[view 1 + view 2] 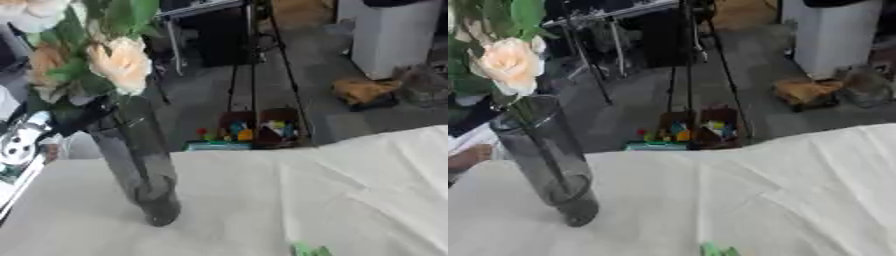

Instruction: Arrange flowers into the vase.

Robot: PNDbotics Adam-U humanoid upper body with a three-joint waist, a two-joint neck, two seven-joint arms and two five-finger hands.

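While the robot's left hand [22, 142] shows only as a silver-black shape at the table's [350, 200] left edge, fingers unreadable, the tall vase [136, 165] stands just right of it, leaning, peach flowers [118, 62] already in.

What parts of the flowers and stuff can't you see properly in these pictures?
- Flowers: the top blooms are cut off by the upper edge in both views.
- Green bit: cut off by the bottom edge; could be a leaf, I cannot tell.
- Stems inside the vase: dimmed by the dark glass.
- Shiny thing at the left edge, left eye view: blurred and cut off.
- Robot hands: none clearly in view.
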